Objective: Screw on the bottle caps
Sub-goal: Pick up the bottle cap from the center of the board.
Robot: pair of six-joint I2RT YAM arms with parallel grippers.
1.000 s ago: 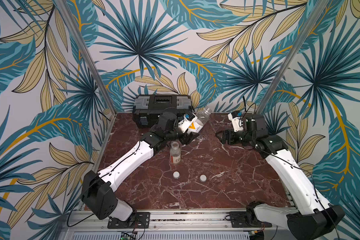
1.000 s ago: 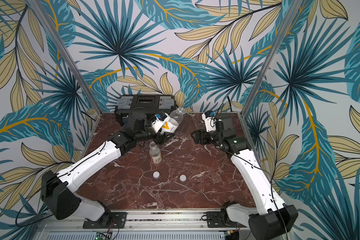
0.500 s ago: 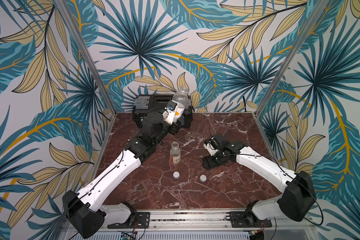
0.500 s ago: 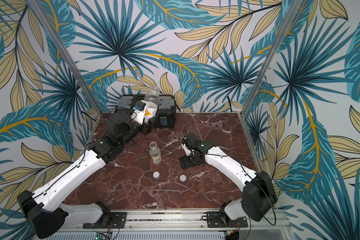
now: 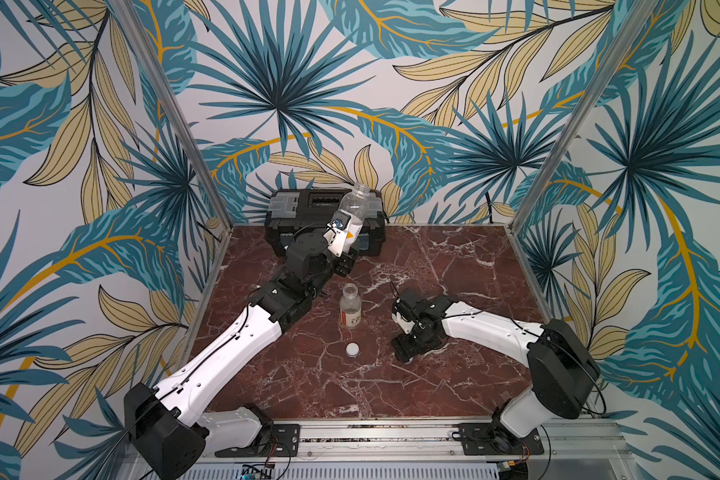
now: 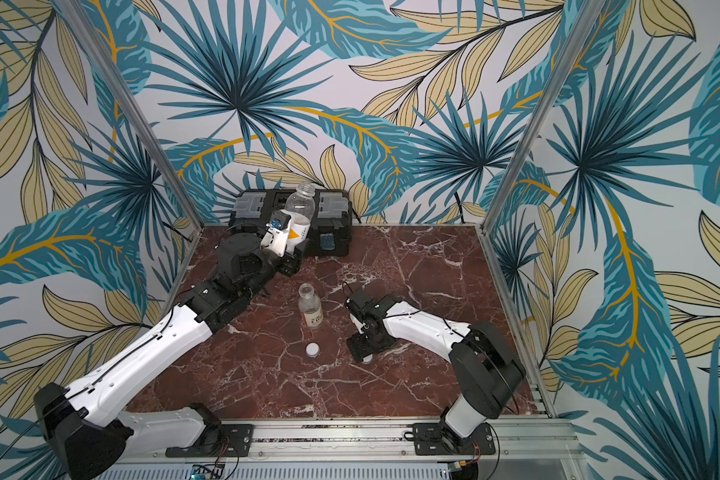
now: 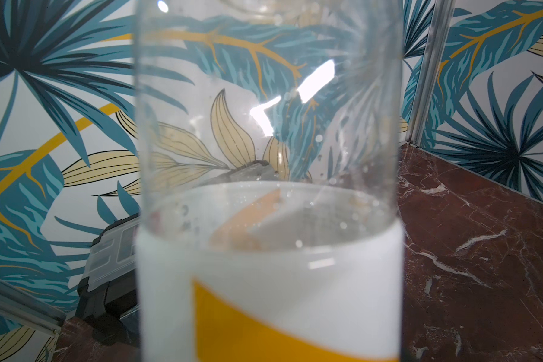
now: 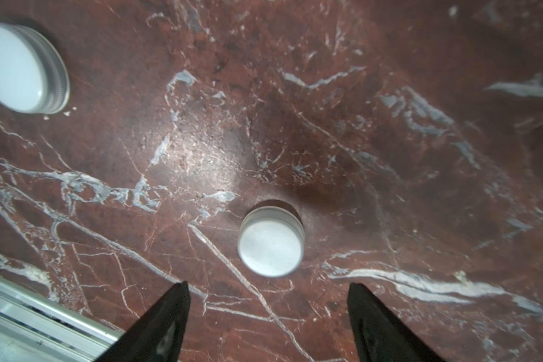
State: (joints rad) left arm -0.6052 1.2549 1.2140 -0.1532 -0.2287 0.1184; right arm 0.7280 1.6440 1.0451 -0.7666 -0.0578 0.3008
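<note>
Left end effector [image 6: 292,252] holds yellow-label bottle [image 6: 299,206] aloft — toolbox [image 6: 334,217] behind.

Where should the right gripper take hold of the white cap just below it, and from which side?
Grip the cap on its ribbed side wall, straight down from above. It lies flat on the marble table, so only that wall is free on opposite sides. The right gripper is open, wider than the cap; I would centre the fingers around it.
</note>
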